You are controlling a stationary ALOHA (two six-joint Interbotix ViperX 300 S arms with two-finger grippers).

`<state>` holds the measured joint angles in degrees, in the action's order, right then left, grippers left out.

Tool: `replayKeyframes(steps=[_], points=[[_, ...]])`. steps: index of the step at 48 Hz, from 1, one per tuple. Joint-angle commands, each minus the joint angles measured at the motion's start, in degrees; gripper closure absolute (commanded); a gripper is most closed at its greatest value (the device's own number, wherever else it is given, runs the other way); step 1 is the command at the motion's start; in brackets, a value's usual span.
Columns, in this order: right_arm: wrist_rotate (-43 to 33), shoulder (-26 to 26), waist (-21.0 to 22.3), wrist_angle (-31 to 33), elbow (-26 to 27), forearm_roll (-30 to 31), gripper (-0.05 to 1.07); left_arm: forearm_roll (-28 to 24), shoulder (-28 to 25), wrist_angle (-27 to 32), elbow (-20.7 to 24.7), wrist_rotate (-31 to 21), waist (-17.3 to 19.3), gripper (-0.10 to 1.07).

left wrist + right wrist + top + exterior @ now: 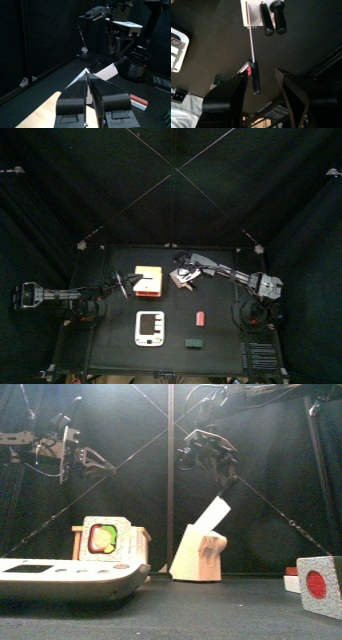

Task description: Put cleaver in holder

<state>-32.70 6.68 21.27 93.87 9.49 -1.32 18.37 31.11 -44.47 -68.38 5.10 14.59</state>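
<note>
The cleaver (215,512), a white flat blade, stands tilted in the top of the holder (201,556), a pale wooden block. In the top view the holder (182,277) is at mid-table, toward the back. My right gripper (202,466) hangs open just above the cleaver, apart from it, its jaws wide in the right wrist view (261,76). My left gripper (90,86) is shut and empty, in the air left of a boxy white block with a red stripe (144,281). The holder with the cleaver lies beyond it (105,71).
The boxy block (107,540) shows a green and red front. A flat white slab with dark markings (150,328) lies near the front. A tiny red piece (201,317) and a small green piece (194,341) lie right of it. A white-red cube (318,584) stands front right.
</note>
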Motion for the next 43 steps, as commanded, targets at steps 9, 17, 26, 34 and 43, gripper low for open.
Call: replayKeyframes(steps=[9, 17, 26, 34, 43], points=[[-0.09, -4.13, -0.88, -0.26, -5.62, -1.49, 0.19, 0.18, 0.00, -0.26, 0.62, 0.09, 0.18, 0.48], [0.18, -4.48, -1.05, -2.37, -6.94, -1.76, 0.20, 0.18, 0.00, -0.26, 0.62, 0.09, 0.18, 0.48], [0.26, -4.39, -0.97, -3.08, -7.03, -2.02, 0.34, 0.18, 0.00, -0.26, 0.62, 0.09, 0.18, 0.48], [0.18, -4.39, -0.70, -3.08, -6.50, -3.25, 0.53, 0.18, 0.00, -0.26, 0.53, 0.09, 0.18, 0.48], [0.18, -4.48, -0.09, -3.08, -4.92, -3.34, 0.60, 0.18, -0.09, -0.26, 0.53, 0.09, 0.35, 0.48]])
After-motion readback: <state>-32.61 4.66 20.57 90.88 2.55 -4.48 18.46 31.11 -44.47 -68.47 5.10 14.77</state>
